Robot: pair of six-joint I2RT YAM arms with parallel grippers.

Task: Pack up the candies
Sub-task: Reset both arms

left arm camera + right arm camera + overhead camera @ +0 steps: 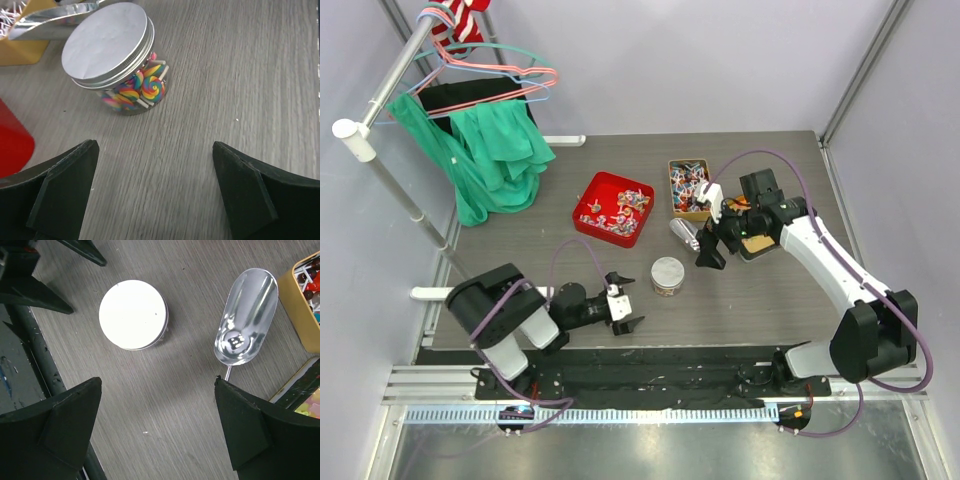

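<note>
The candies [620,210], small wrapped sweets in mixed pink, white, blue and red, lie in a red tray [590,195] left of centre. A short clear jar [668,276] with a silver lid [107,45] stands mid-table, with rainbow swirl sweets [145,89] inside. My left gripper [628,303] rests low near the front edge, left of the jar, open and empty [155,190]. My right gripper [706,228] hovers above the table right of the jar, open and empty [157,425]. From there the jar lid [133,314] shows up-left.
A silver scoop [684,235] lies empty [247,315] between the jar and a yellow box [688,188] of red-and-blue sweets. Another box [760,243] with bright pieces sits under the right arm. Green cloth [490,150] and hangers hang on a rack at back left.
</note>
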